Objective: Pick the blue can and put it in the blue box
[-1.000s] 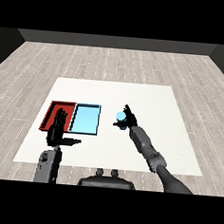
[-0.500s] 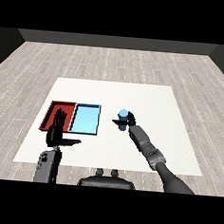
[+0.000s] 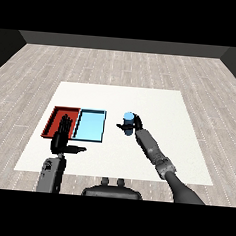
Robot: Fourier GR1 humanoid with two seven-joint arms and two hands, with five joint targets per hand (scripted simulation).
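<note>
The right hand (image 3: 132, 126) curls round the upright blue can (image 3: 128, 122), still on the worktop (image 3: 156, 108); the blue box (image 3: 90, 125) lies to its left, nearer than the left hand (image 3: 63, 136), fingers straight.

Open counter (image 3: 156, 105) lies btwn the blue can (image 3: 128, 123), held in the right hand (image 3: 133, 126), and the light blue tray (image 3: 90, 125); no obj in that strip. Tray interior bare. Left hand (image 3: 63, 136), fingers straight, stands over the red tray (image 3: 57, 116) near edge, just beside the light blue tray's near-left corner.
</note>
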